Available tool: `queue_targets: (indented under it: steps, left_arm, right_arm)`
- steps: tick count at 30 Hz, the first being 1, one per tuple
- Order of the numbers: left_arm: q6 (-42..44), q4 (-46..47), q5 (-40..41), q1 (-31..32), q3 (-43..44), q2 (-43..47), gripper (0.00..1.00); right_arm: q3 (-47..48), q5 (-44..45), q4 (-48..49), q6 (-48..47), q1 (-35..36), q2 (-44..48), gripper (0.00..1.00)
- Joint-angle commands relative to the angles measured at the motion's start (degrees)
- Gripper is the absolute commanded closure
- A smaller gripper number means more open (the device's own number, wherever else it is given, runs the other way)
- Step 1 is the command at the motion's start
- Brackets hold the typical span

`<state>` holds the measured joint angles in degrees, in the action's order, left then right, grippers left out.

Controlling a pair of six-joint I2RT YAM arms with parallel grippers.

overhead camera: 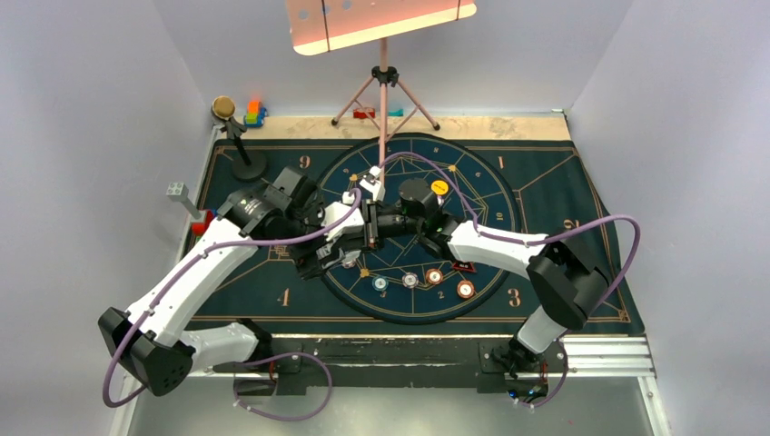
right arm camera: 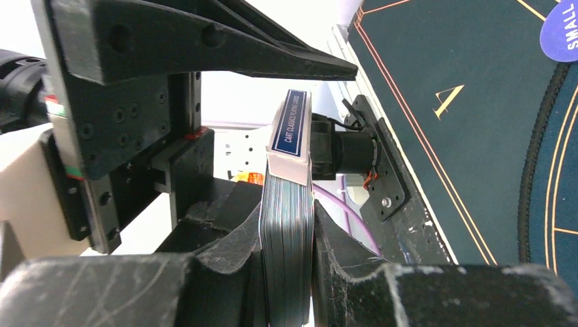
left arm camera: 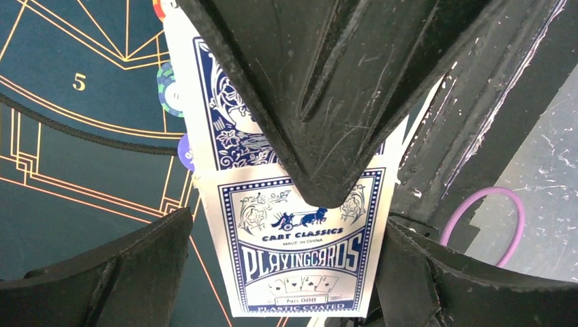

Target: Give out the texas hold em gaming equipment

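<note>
Both grippers meet over the middle of the mat. My right gripper (right arm camera: pixel 286 212) is shut on a stack of blue-and-white-backed playing cards (right arm camera: pixel 286 231), whose far end sits in its box (right arm camera: pixel 290 128). In the left wrist view the box (left arm camera: pixel 300 269) lies between the spread fingers of my open left gripper (left arm camera: pixel 290 225), which do not press it. A right finger (left arm camera: pixel 320 102) lies across the cards. From above, teal (overhead camera: pixel 380 284), white (overhead camera: pixel 410 280) and orange (overhead camera: pixel 434 275) chips lie near the front, with a yellow disc (overhead camera: pixel 439 187) and a red-edged triangular marker (overhead camera: pixel 463 267).
A pink tripod stand (overhead camera: pixel 383 91) rises at the back centre. Toy blocks (overhead camera: pixel 255 113) and a small stand (overhead camera: pixel 238 136) occupy the back left; a grey block (overhead camera: pixel 175 191) lies off the mat (overhead camera: pixel 563 209). A blue disc (right arm camera: pixel 560 34) lies beside the right wrist.
</note>
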<state>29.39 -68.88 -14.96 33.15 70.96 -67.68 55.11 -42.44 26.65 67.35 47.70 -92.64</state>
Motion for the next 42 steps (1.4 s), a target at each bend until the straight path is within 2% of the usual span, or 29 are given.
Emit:
queue_targets:
  steps: [1, 4, 5, 7, 11, 14, 16, 17, 19, 20, 21, 23, 26, 35, 42]
  left_arm:
    - [1.72, 2.11, 0.31, -0.12, -1.97, 1.35, 0.0]
    - [2.16, 2.55, -0.03, -0.23, -2.66, 2.1, 0.0]
    - [2.17, 2.64, -0.4, -0.27, -2.6, 2.42, 0.05]
    - [2.02, 2.85, -1.42, -0.34, -2.14, 3.07, 0.17]
    - [1.52, 3.16, -1.71, -0.4, -1.81, 3.85, 0.49]
    - [1.02, 3.34, -1.95, -0.46, -2.26, 4.58, 0.66]
    - [0.5, 3.16, -2.45, -0.51, -2.54, 4.95, 0.77]
    - [0.29, 2.94, -2.64, -0.48, -2.68, 5.26, 0.83]
    - [-0.14, 2.56, -2.54, -0.53, -3.18, 5.65, 0.97]
    - [-0.25, 2.4, -2.41, -0.47, -3.46, 5.97, 1.0]
    - [-0.37, 2.29, -2.36, -0.45, -3.89, 6.24, 1.0]
    - [-0.55, 2.03, -2.88, -0.51, -4.64, 6.75, 1.0]
    - [-0.65, 1.4, -3.61, -0.51, -5.26, 7.4, 1.0]
    - [-0.65, 0.15, -3.69, -0.47, -6.46, 7.84, 1.0]
    - [-0.81, 0.03, -4.53, -0.5, -7.06, 8.59, 1.0]
  right_arm:
    - [0.93, -2.14, 3.87, 0.68, -0.15, 0.59, 0.92]
    - [1.13, -1.95, 3.29, 0.44, -0.15, 0.53, 0.92]
    - [1.28, -1.81, 3.07, 0.29, -0.15, 0.41, 0.93]
    - [1.69, -1.76, 2.09, -0.23, -0.15, 0.07, 0.93]
    - [2.08, -1.46, 1.24, -0.72, -0.15, -0.15, 0.92]
    - [2.34, -1.22, -0.17, -1.61, -0.15, -0.09, 0.89]
    - [2.81, -1.46, -2.09, -2.71, -0.15, -0.13, 0.81]
    - [3.08, -1.46, -3.22, -3.42, -0.15, 0.02, 0.74]
    - [3.8, -1.07, -6.58, -5.57, -0.22, 0.47, 0.55]
    - [4.25, -0.44, -8.7, -7.06, -0.24, 0.89, 0.45]
    - [4.68, 0.04, -10.48, -8.23, -0.32, 1.34, 0.39]
    - [5.26, 0.53, -12.84, -10.2, -0.41, 2.16, 0.32]
    - [6.54, 1.03, -16.06, -12.26, -0.5, 2.72, 0.29]
    - [7.6, 2.02, -20.71, -15.25, -0.85, 3.07, 0.31]
    - [7.56, 2.25, -22.85, -16.63, -1.78, 3.69, 0.39]
